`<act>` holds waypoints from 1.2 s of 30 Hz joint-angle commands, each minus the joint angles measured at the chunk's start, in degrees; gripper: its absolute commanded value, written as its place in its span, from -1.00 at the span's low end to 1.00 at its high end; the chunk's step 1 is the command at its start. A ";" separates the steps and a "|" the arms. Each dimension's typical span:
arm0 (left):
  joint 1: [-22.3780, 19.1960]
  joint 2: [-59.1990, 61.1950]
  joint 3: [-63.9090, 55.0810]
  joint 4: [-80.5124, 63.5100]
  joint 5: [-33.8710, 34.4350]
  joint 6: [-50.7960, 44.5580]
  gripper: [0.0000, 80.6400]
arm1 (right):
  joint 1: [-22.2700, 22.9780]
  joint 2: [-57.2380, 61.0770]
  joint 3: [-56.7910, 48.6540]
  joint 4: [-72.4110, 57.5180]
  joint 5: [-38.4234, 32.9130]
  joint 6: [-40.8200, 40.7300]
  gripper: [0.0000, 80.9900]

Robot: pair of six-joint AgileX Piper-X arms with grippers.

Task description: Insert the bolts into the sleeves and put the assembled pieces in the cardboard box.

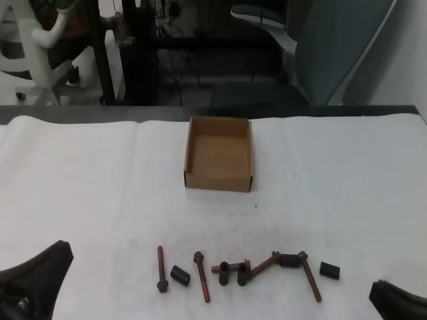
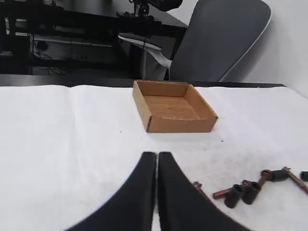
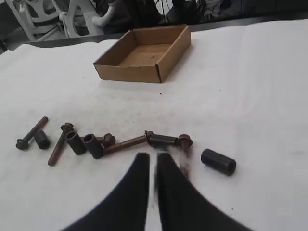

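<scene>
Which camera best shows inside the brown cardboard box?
The high view: it looks down into the shallow brown cardboard box, showing most of its floor. Both wrist views see it aslant, its near wall hiding some floor.

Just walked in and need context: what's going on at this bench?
Nothing is being handled yet. The left end effector and right end effector sit at the near edge of the white cloth, both closed and empty. The bolts and sleeves lie loose in a row just ahead of them. The cardboard box stands farther back, with nothing in it.
</scene>
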 commanded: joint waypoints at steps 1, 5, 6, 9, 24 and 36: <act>-0.01 0.62 -0.19 0.32 7.33 -3.32 -0.99 | 0.01 -0.02 -0.65 0.01 -0.70 2.29 -0.15; -0.01 4.55 -1.47 -1.73 10.91 -3.92 -0.38 | 0.01 -0.02 -2.23 -0.02 -1.84 5.64 0.47; -0.01 6.27 -2.23 -1.97 10.89 -2.51 -0.04 | 0.01 1.23 -3.73 0.10 -3.04 4.59 0.37; -0.01 11.94 -5.62 -1.81 10.42 4.04 0.64 | 0.01 6.65 -8.68 3.20 -5.09 -3.01 0.04; -2.05 63.21 -37.52 26.67 5.77 40.81 0.49 | -0.11 64.69 -35.06 10.88 7.03 -60.54 0.38; -6.83 66.71 -44.60 25.61 -3.35 47.64 0.49 | -0.84 82.60 -43.00 7.28 8.71 -76.42 0.44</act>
